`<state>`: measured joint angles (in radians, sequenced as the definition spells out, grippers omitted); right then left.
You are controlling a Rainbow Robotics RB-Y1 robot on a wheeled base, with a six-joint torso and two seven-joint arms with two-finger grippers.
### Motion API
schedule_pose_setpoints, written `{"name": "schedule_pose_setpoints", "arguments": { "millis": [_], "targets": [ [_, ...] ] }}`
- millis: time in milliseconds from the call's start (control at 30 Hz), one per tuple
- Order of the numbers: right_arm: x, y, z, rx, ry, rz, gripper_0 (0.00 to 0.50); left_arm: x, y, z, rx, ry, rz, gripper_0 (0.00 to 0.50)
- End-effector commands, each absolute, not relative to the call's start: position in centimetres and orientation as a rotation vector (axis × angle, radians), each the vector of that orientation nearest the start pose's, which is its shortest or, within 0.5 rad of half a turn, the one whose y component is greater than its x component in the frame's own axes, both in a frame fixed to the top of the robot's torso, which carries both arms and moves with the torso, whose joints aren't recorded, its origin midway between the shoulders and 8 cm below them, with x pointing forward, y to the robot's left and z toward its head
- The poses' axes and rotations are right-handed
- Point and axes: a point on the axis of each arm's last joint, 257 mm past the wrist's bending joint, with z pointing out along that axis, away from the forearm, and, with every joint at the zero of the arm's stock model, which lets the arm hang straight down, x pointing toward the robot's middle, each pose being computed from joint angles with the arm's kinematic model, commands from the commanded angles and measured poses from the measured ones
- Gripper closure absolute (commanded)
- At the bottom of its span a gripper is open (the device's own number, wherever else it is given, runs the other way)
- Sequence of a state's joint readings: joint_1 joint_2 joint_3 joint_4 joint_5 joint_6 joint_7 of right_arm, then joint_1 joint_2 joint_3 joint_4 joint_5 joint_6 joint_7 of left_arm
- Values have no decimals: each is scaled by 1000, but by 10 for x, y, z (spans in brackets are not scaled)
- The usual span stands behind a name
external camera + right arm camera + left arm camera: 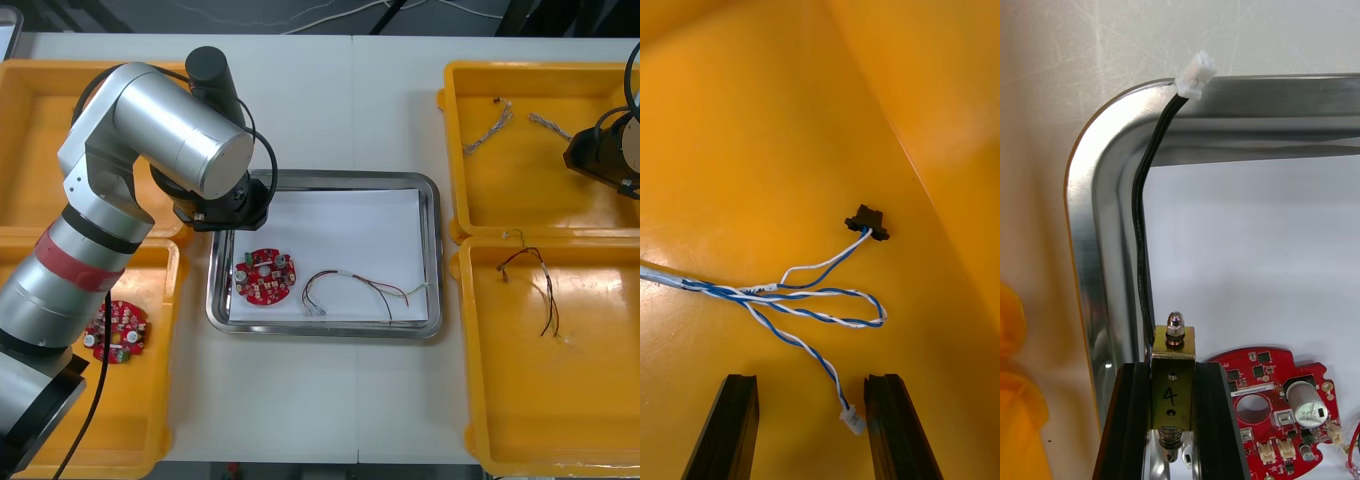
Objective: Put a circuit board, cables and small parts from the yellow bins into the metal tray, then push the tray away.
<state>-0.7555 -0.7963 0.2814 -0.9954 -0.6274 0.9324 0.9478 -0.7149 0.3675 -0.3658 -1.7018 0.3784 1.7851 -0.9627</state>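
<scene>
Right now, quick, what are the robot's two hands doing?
Left gripper: shut on a small metal part with a black cable, over the metal tray.
Right gripper: open, over the blue and white cable in a yellow bin.

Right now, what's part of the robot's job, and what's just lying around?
Job: metal tray, circuit board and cable in it, small metal part in left end effector, blue and white cable by right end effector.
Lying about: spare board in left bin, dark cable in right bin.
</scene>
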Motion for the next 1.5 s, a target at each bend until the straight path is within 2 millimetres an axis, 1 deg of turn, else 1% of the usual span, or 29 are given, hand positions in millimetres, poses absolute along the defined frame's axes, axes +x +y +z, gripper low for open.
{"name": "schedule_pose_setpoints", "arguments": {
  "millis": [33, 67, 100, 133, 167, 233, 267, 300, 333, 500, 533, 767, 933, 1200, 1333, 1367, 1400, 1433, 1467, 1500],
  "targets": [
    [636, -434, -196, 591, 2268, 37, 82, 516, 125, -187, 116, 2635, 26, 500],
    [636, -434, -195, 593, 2267, 39, 97, 517, 125, -187, 121, 2633, 27, 500],
    [636, -434, -197, 596, 2270, 38, 151, 520, 123, -186, 125, 2631, 25, 500],
    [636, -434, -197, 600, 2270, 42, 151, 522, 121, -186, 131, 2626, 22, 500],
    [635, -436, -196, 603, 2269, 41, 261, 523, 120, -186, 130, 2625, 20, 500],
    [636, -434, -196, 602, 2269, 47, 454, 525, 119, -188, 154, 2624, 26, 500],
    [636, -434, -197, 603, 2269, 49, 482, 525, 119, -189, 158, 2626, 28, 500],
    [635, -434, -196, 604, 2270, 48, 482, 526, 119, -190, 157, 2626, 35, 500],
    [635, -435, -197, 603, 2273, 48, 500, 527, 118, -189, 158, 2624, 38, 500],
    [633, -435, -194, 620, 2282, 60, 500, 529, 114, -192, 169, 2622, 31, 500],
    [633, -436, -191, 620, 2286, 59, 500, 530, 113, -193, 173, 2621, 28, 500],
    [630, -433, -181, 640, 2311, 70, 500, 531, 112, -196, 183, 2627, 31, 500],
    [629, -431, -173, 648, 2328, 82, 500, 533, 116, -199, 182, 2631, 48, 500],
    [627, -427, -169, 652, 2346, 94, 500, 541, 118, -204, 187, 2618, 50, 500],
    [627, -427, -169, 649, 2347, 97, 500, 540, 117, -204, 191, 2618, 46, 500],
    [627, -426, -170, 646, 2350, 97, 485, 540, 116, -204, 192, 2619, 44, 500],
    [627, -426, -170, 646, 2348, 97, 414, 540, 117, -204, 191, 2620, 45, 500],
    [626, -427, -169, 641, 2350, 93, 414, 540, 116, -204, 192, 2619, 44, 500],
    [626, -428, -170, 638, 2351, 91, 65, 540, 117, -204, 191, 2620, 45, 500],
    [626, -428, -170, 638, 2351, 91, 65, 540, 117, -204, 191, 2620, 45, 500]
  ]
}}
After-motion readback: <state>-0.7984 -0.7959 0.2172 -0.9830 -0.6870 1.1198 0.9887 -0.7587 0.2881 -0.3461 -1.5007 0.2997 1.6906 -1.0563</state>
